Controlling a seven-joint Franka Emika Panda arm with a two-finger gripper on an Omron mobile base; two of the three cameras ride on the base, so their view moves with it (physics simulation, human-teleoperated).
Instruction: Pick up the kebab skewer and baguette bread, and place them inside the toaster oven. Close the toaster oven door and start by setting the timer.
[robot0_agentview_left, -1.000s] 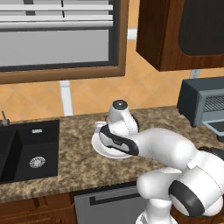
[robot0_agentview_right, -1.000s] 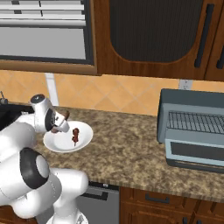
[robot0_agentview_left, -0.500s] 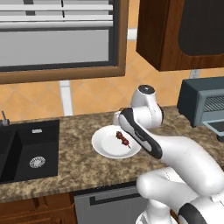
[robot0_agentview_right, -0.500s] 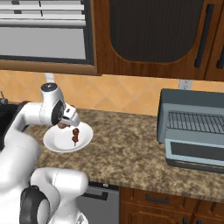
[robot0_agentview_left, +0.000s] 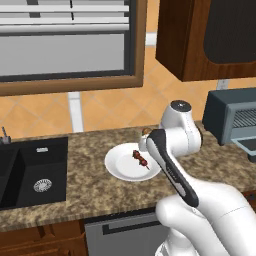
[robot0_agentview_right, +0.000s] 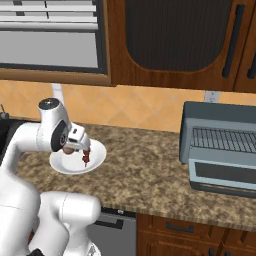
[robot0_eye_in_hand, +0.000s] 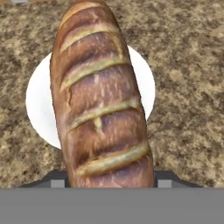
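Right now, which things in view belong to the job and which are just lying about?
Job:
- baguette bread, held in the pincer
- kebab skewer, on the white plate
- toaster oven, with the toaster oven door dropped open

Lying about:
- black sink
- window
- wall cabinets

Orange-brown baguette bread (robot0_eye_in_hand: 103, 96) with pale slashes; white plate (robot0_eye_in_hand: 37, 103); speckled brown counter (robot0_eye_in_hand: 188, 87).

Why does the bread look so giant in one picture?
In the hand view the baguette bread sits right against the lens, so it looms over the white plate; in the left base view the kebab skewer looks tiny because that camera is farther off.
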